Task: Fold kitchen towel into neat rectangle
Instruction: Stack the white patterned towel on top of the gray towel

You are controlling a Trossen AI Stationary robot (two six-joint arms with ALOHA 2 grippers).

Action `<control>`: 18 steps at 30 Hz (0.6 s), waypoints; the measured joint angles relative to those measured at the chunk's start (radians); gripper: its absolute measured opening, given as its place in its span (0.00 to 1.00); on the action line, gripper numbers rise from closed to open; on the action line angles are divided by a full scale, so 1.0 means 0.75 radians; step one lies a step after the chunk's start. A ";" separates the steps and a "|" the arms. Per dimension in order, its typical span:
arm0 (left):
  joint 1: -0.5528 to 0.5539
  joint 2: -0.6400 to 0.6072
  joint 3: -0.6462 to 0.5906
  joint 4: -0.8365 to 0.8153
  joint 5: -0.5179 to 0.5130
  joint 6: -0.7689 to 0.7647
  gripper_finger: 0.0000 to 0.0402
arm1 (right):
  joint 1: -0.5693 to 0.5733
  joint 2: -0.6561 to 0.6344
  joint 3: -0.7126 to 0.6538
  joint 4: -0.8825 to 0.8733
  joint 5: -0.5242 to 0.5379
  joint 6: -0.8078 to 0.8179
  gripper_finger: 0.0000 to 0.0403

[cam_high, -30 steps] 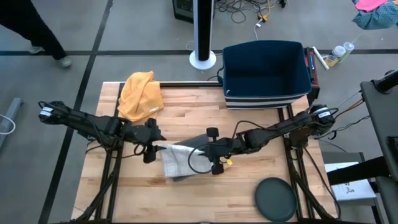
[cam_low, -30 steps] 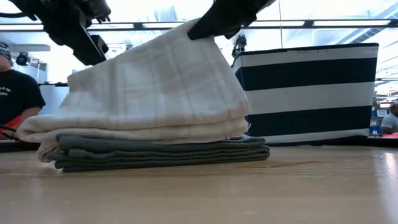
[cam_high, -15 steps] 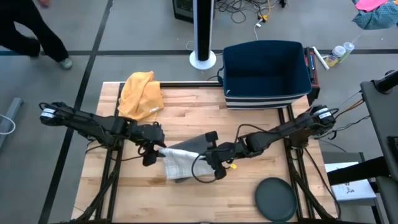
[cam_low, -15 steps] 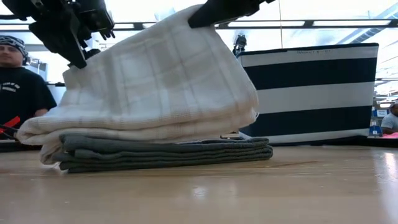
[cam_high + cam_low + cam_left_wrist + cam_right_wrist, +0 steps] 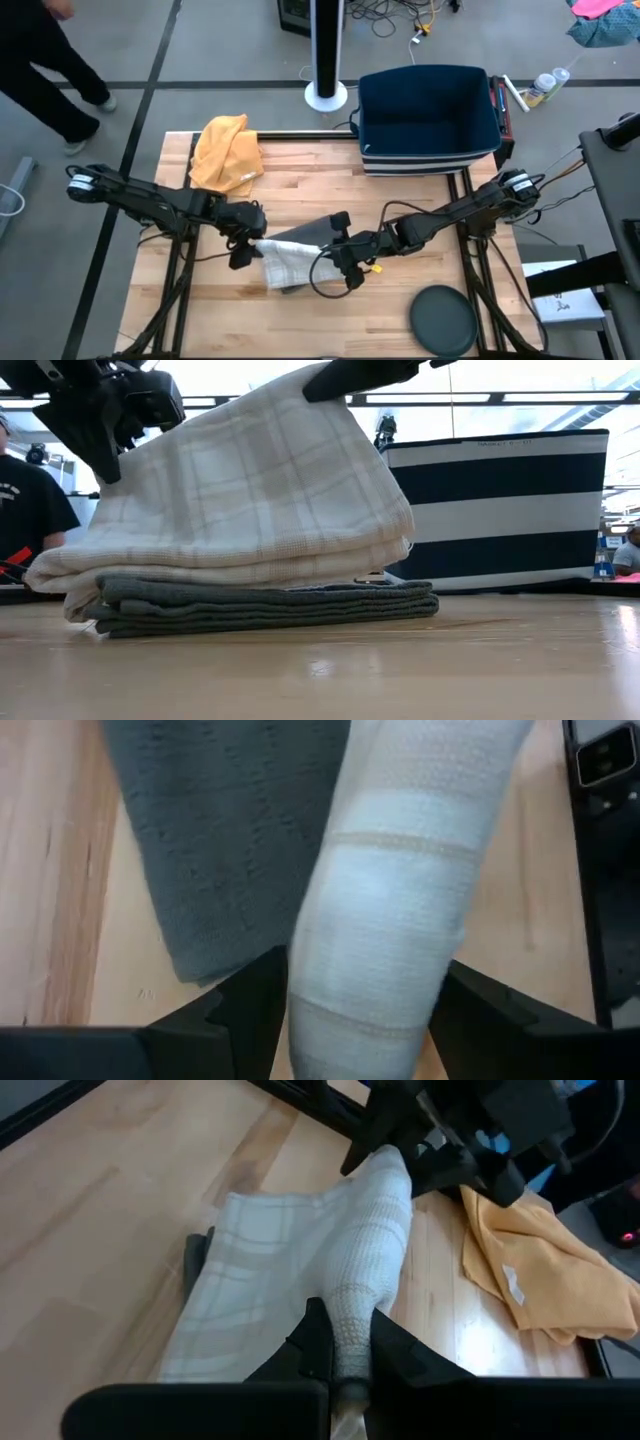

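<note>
From overhead we look straight down on the whole counter (image 5: pixel 420 190); from its surface we look level and close at the white towel (image 5: pixel 250 490). Each wrist view sits tight on that same towel, which all four views share.

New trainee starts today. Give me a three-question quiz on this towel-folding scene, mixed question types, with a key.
1. True or false: the white checked towel lies on a folded grey towel.
2. Which pincer is shut on the white towel's raised edge? A) left pincer B) right pincer
3. Fill in: the crumpled cloth near the table's far left corner is ____.

Key: 1 true; 2 B; 3 yellow. The left pincer's fingers stand either side of the towel's other end; whether they grip it cannot be seen.
</note>
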 joint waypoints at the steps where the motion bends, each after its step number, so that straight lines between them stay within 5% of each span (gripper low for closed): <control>1: 0.000 0.005 0.000 0.002 0.010 0.009 0.51 | 0.001 0.000 0.000 0.000 0.000 0.000 0.03; 7: 0.000 -0.016 0.002 0.020 0.071 0.019 0.37 | 0.000 0.000 0.000 -0.001 0.001 0.002 0.03; 14: -0.001 -0.032 0.019 -0.007 0.140 -0.016 0.05 | -0.007 0.000 0.000 0.001 0.055 0.058 0.03; 18: -0.004 -0.032 0.108 -0.108 0.138 -0.057 0.07 | -0.015 -0.011 0.000 -0.005 0.136 0.043 0.03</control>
